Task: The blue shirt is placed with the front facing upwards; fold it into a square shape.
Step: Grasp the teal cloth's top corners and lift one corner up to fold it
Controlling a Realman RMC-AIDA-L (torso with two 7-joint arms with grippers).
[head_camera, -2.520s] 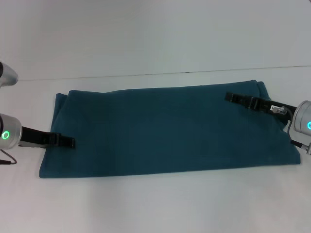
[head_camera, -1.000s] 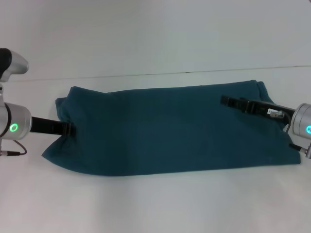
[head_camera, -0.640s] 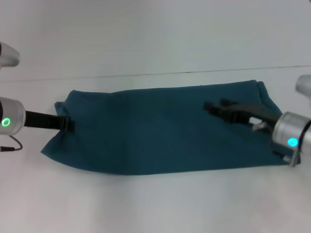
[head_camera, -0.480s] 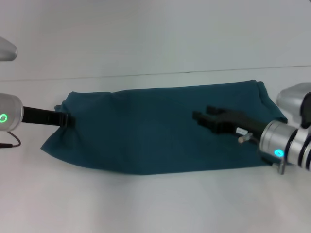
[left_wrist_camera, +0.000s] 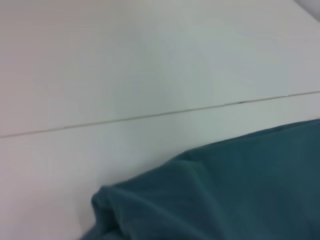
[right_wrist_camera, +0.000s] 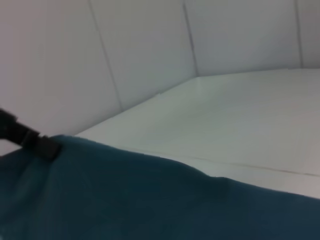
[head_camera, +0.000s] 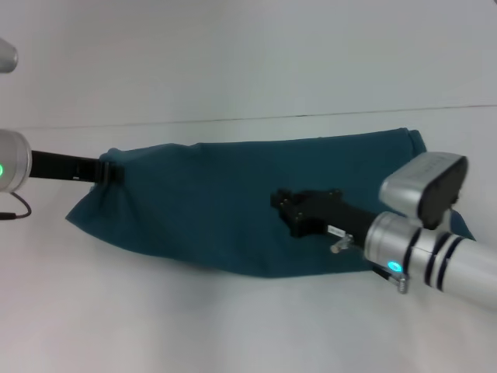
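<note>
- The teal-blue cotton shirt (head_camera: pixel 233 202) lies as a folded band showing plain cloth only; its neck and any print are hidden.
- The right gripper (head_camera: pixel 289 206) and its silver arm cover part of the shirt's near edge and right end.
- The left gripper (head_camera: pixel 111 170): fingertips buried in cloth, arm cut off by the edge.

A plain white table (head_camera: pixel 233 326) carries the blue shirt (head_camera: pixel 225 210), spread lengthwise across it, plain teal side up, its left end lifted.
</note>
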